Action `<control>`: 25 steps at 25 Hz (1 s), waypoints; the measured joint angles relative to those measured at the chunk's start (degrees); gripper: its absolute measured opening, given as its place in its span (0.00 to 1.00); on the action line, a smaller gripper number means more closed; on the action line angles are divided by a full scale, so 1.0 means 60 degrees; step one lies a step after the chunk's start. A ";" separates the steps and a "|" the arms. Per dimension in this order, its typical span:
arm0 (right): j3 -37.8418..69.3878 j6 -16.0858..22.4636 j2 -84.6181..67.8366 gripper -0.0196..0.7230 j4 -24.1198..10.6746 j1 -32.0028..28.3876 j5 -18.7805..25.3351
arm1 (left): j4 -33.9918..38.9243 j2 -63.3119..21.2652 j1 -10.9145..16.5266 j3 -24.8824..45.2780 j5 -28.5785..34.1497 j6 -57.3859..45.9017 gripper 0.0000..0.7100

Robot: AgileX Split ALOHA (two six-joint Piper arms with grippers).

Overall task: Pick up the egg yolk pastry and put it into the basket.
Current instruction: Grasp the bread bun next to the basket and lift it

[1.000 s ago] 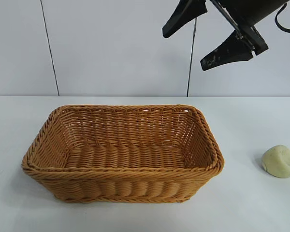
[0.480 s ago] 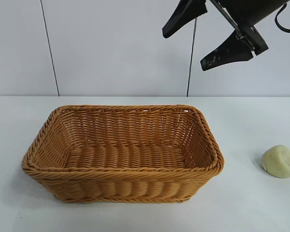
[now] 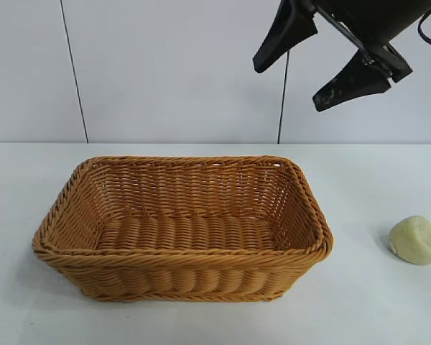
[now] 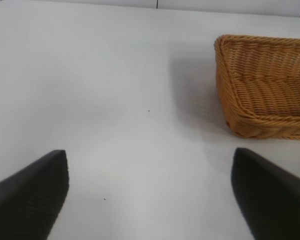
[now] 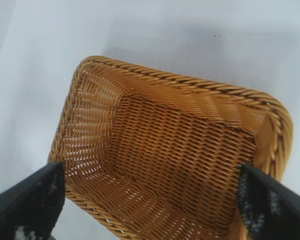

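In the exterior view the right gripper (image 3: 323,61) hangs high above the basket (image 3: 181,227) with its 2 fingers spread wide, while the egg yolk pastry (image 3: 415,240) sits on the table (image 3: 373,180) well to the basket's right. The left wrist view shows the left gripper (image 4: 150,192) over bare table beside the basket (image 4: 264,84), fingers apart. The right wrist view looks down between parted fingers (image 5: 27,200) into the empty basket (image 5: 172,150).
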 joint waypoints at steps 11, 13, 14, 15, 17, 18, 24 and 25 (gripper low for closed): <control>-0.0287 0.2033 0.0000 0.89 -0.3599 -0.1625 0.0868 | 0.0008 0.0000 0.0000 0.0000 -0.0009 0.0000 0.96; -0.0287 0.2036 0.0000 0.89 -0.3629 -0.1925 0.0956 | 0.0008 0.0000 0.0000 0.0000 -0.0009 0.0000 0.96; -0.0287 0.2055 0.0000 0.89 -0.3663 -0.2041 0.1013 | 0.0008 0.0000 0.0000 0.0000 -0.0009 0.0000 0.96; -0.0287 0.2055 0.0009 0.89 -0.3703 -0.2119 0.1046 | 0.0008 0.0000 0.0000 0.0000 -0.0009 0.0000 0.96; -0.0287 0.2055 0.0126 0.89 -0.3742 -0.2227 0.1138 | 0.0008 0.0000 0.0000 0.0000 -0.0009 0.0000 0.96; -0.0268 0.2055 0.0248 0.89 -0.3764 -0.2236 0.1207 | 0.0008 0.0000 0.0000 0.0000 -0.0009 0.0000 0.96; -0.0241 0.2055 0.1526 0.89 -0.3845 -0.2244 0.1375 | 0.0008 0.0000 0.0000 0.0000 -0.0016 0.0000 0.96; -0.0241 0.2055 0.1773 0.89 -0.3910 -0.2244 0.1341 | 0.0008 0.0000 0.0000 0.0000 -0.0016 0.0000 0.96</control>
